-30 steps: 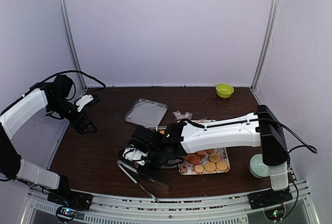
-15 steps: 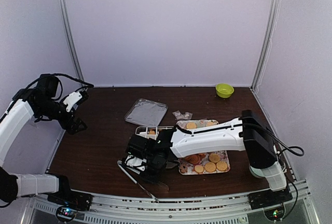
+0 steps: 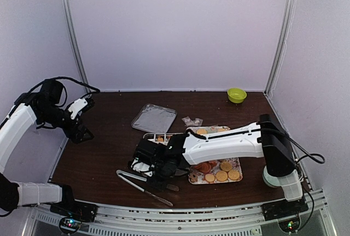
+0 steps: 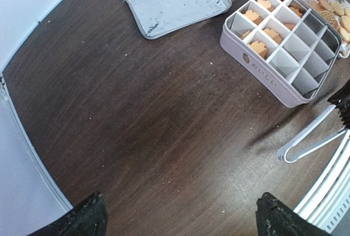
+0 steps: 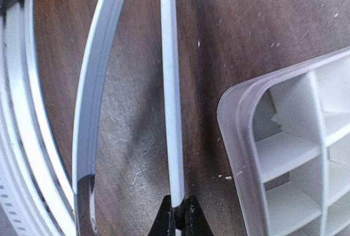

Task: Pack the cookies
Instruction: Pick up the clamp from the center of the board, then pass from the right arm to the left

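Cookies [image 3: 221,173], flat golden rounds with a few darker ones, lie on the tray [image 3: 239,167] toward the front edge of the table [image 3: 104,159]; several already sit in cells of the box [image 4: 272,78]. The right gripper [image 5: 178,217] has just pinched shut on one blade of the tongs [image 5: 170,83], so picking can probably begin. The left gripper [image 4: 183,217] hangs wide open and empty.
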Robot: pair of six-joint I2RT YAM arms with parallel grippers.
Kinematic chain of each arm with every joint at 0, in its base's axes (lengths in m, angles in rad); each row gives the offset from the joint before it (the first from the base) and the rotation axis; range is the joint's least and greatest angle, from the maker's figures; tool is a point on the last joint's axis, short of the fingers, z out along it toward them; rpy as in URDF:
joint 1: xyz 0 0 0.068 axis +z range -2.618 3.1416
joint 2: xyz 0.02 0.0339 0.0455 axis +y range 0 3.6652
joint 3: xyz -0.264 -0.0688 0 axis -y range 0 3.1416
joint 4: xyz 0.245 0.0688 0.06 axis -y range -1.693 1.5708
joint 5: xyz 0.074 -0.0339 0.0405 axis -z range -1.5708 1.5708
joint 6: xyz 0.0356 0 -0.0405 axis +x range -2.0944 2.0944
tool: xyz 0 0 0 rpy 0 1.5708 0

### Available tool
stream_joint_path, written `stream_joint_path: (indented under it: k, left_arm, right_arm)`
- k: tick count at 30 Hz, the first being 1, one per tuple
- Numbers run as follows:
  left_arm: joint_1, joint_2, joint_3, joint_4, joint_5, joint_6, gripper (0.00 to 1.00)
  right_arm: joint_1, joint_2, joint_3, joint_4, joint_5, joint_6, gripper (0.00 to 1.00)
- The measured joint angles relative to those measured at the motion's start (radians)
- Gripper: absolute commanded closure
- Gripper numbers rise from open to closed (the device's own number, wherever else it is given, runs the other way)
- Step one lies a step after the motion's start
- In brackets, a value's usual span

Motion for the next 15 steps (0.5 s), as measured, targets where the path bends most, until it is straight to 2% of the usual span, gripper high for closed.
stream_joint_path:
  k: [5, 8, 12, 15]
  left_arm:
    - [0.001, 0.000, 0.051, -0.027, 0.080, 0.000, 0.02]
    - [0.002, -0.005, 0.102, -0.038, 0.162, -0.008, 0.02]
    - [0.003, -0.016, 0.130, -0.048, 0.330, -0.012, 0.02]
    - [-0.007, -0.006, 0.135, -0.078, 0.483, -0.011, 0.02]
  right_arm:
    - [0.000, -0.122, -0.006, 0.082, 0.042, 0.009, 1.00]
    - [-0.001, -0.261, -0.080, 0.220, 0.108, 0.032, 1.00]
    - [-0.019, -0.489, -0.243, 0.504, 0.172, 0.081, 1.00]
    - [-0.030, -0.567, -0.301, 0.721, 0.200, 0.104, 1.00]
